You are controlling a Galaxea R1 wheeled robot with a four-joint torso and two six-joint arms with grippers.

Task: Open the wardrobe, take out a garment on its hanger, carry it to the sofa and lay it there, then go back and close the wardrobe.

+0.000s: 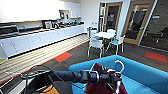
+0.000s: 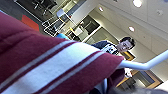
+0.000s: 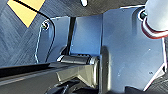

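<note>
Step in hand, as I judge it: the carry to the sofa [image 1: 140, 72], near its end. The left arm reaches across the head view with the left pincer [image 1: 117, 78] out over the blue seat. The garment [image 1: 102, 86] hangs directly below the pincer, dark red, over the sofa's seat; the hanger [image 1: 121, 65] rises just above the pincer, its white hook curling up. In the left wrist view the jacket's striped hem [image 2: 57, 65] lies close under the camera and a white hanger arm [image 2: 147, 65] runs out beyond it (a person stands further off). The left pincer is nearly closed; the hanger appears to sit at it. Next move calls for lowering the jacket flat onto the seat. Right pincer: state cannot be told.
</note>
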